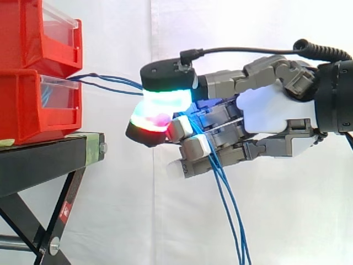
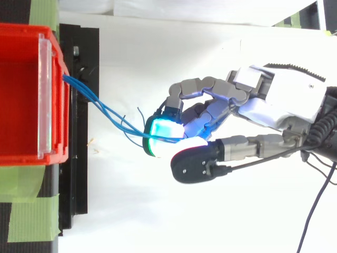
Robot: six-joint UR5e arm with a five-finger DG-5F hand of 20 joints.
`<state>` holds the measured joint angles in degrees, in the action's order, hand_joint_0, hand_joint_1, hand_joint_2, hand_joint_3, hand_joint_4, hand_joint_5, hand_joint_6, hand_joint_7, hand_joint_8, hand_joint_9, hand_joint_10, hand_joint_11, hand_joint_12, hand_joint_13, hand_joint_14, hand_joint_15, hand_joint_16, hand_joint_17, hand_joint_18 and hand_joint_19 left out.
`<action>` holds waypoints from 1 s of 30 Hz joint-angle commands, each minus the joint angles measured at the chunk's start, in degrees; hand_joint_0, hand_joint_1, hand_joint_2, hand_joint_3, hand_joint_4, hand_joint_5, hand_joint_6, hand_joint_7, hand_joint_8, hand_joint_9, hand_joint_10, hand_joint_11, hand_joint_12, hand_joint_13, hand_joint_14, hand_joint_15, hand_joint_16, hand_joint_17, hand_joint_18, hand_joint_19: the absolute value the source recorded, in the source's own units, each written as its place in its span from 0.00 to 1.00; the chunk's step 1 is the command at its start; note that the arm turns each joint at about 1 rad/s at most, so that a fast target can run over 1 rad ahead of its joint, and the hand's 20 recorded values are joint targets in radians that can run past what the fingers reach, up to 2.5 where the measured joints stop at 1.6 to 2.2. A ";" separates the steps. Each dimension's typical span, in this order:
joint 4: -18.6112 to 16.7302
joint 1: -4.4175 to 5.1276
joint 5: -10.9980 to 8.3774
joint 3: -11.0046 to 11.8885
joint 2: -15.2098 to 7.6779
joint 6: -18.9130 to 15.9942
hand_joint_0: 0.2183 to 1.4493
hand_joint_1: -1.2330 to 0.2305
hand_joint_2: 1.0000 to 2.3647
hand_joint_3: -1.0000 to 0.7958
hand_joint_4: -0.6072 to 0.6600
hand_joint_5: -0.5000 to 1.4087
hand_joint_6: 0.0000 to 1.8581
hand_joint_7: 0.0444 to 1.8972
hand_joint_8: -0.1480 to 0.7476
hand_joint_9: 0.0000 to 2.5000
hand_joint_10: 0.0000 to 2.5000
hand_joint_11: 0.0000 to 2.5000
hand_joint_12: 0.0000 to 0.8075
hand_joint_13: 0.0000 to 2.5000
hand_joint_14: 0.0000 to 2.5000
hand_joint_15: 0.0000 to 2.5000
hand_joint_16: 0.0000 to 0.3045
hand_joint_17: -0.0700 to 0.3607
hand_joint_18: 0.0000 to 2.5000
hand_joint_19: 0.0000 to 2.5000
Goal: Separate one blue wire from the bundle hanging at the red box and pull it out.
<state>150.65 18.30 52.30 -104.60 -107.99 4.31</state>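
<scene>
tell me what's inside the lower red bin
Blue wires show through the clear front panel of the lower red bin and run out to the hand, which pinches them. The rest of its inside is hidden by its red walls and the upper bin.

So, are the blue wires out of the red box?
No, the blue wires run from the red box to the hand pinching them.

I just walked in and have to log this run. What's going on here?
A robot hand is working on the blue wires that come out of the front of the lower red bin on the black stand. It has them pinched between its glowing pads, just clear of the bin. From there the wires run through the hand and hang down below it. Several strands seem to be in the pinch, so no single wire looks separated yet.
</scene>
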 commanded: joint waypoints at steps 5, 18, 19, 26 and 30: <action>0.09 -0.02 0.09 0.01 0.06 0.00 0.47 0.23 0.01 0.35 0.66 0.17 0.35 0.59 0.49 0.41 0.00 0.55 0.39 0.48 0.01 0.48 0.07 0.28 0.22 0.14; 0.00 -0.02 0.00 0.01 -0.03 0.00 0.33 0.49 0.01 0.36 0.67 0.17 0.34 0.60 0.50 0.44 0.00 0.54 0.39 0.49 0.01 0.48 0.10 0.32 0.24 0.17; 0.00 -0.02 0.00 0.01 -0.03 0.00 0.34 0.49 0.01 0.37 0.67 0.17 0.34 0.60 0.50 0.44 0.01 0.54 0.39 0.49 0.01 0.48 0.10 0.32 0.24 0.17; 0.00 -0.02 0.00 0.01 -0.03 0.00 0.37 0.45 0.02 0.45 0.67 0.17 0.34 0.59 0.51 0.44 0.00 0.54 0.39 0.49 0.01 0.48 0.11 0.33 0.25 0.18; 0.00 -0.02 0.00 0.01 -0.03 0.00 0.36 0.38 0.02 0.49 0.66 0.17 0.34 0.61 0.50 0.44 0.01 0.55 0.40 0.49 0.01 0.48 0.11 0.34 0.25 0.18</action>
<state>150.64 18.28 52.29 -104.59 -107.99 4.31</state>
